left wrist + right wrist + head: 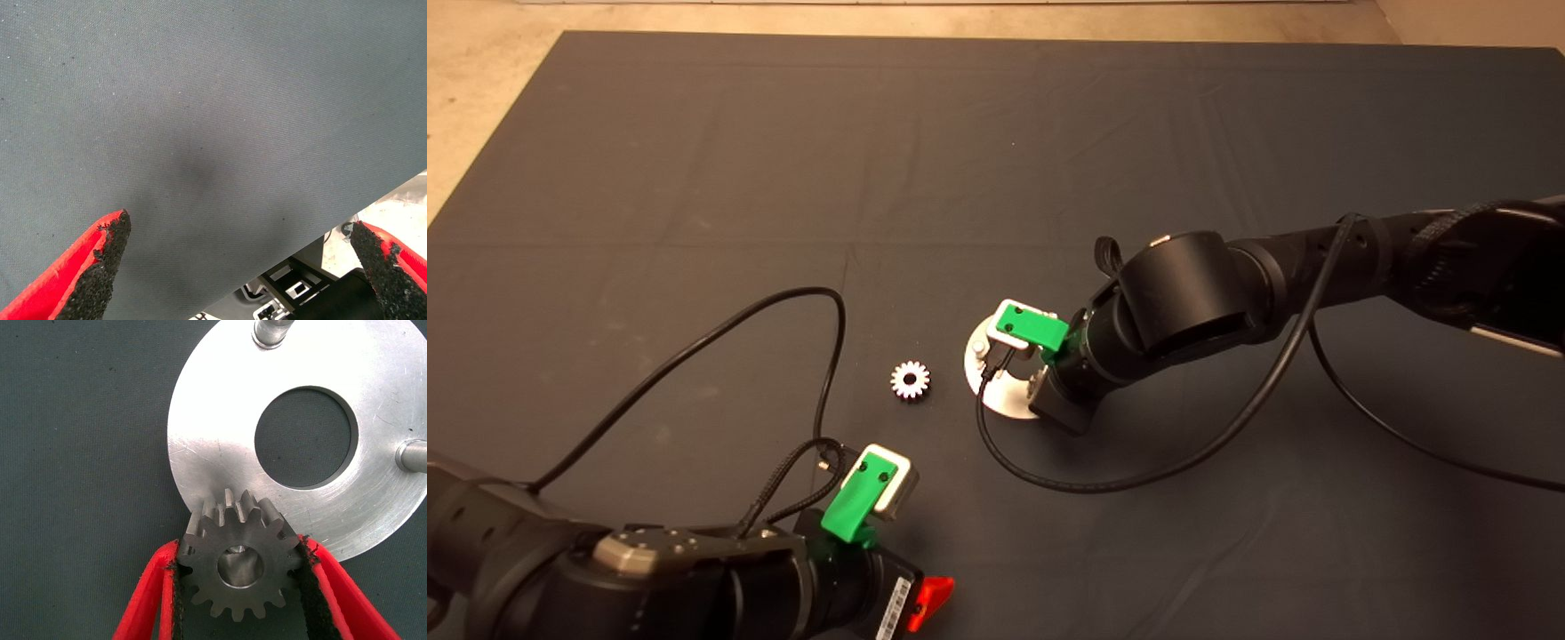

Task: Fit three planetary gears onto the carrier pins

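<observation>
Nearest the onlooker, at the mat's front edge, the left gripper (pixel 925 600) sits low and idle. In its wrist view its two red fingers (pixel 87 267) stand wide apart with nothing between them, bare dark mat (pixel 200 100) beneath and black equipment beyond its edge.

Further in, a bright silver gear (pixel 911 380) lies flat and alone on the mat, just beside the disc (pixel 976 360) and clear of both arms.

Beyond that gear, the right arm reaches in from the right, and its green wrist hides much of the disc in the head view. In the right wrist view the right gripper (pixel 241 577) has its black pads (pixel 308 587) pressed against opposite sides of a darker grey gear (pixel 237 557), gripping it by the teeth. This gear overlaps the rim of the disc, and a glint of silver metal shows through its centre hole; whether it is fully seated on a pin cannot be told.

Two bare carrier pins (pixel 270 332) stand up from the disc's face, spaced round the large centre hole (pixel 305 437).
</observation>
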You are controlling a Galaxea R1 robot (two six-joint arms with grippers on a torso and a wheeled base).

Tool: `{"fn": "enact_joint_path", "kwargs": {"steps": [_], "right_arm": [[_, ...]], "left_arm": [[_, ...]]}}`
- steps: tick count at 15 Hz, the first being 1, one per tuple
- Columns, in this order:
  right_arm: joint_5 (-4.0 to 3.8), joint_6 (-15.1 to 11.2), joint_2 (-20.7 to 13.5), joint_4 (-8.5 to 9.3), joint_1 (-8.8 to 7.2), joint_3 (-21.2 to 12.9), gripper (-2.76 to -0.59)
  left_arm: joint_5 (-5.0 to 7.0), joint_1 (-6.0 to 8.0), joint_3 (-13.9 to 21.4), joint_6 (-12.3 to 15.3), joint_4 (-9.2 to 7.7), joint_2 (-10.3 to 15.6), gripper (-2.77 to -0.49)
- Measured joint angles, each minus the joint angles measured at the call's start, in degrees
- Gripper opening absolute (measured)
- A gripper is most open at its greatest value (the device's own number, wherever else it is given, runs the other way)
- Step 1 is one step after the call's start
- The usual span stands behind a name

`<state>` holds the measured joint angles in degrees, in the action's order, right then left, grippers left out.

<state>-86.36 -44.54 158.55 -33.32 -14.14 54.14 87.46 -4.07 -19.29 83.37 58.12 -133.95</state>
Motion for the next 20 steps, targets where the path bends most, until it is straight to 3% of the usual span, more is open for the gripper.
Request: {"fn": "enact_joint_path", "kwargs": {"steps": [9,20], "right_arm": [[0.96,-0.02,-0.78,-0.13,-0.02,-0.01,-2.43],[0.98,-0.02,-2.07,-0.80,-0.02,-1.05,-2.43]], "left_arm": [[0.00,0.00,0.00,0.00,0.04,0.01,-0.89],[-0.02,0.00,0.00,0.00,0.45,0.02,-0.89]]}}
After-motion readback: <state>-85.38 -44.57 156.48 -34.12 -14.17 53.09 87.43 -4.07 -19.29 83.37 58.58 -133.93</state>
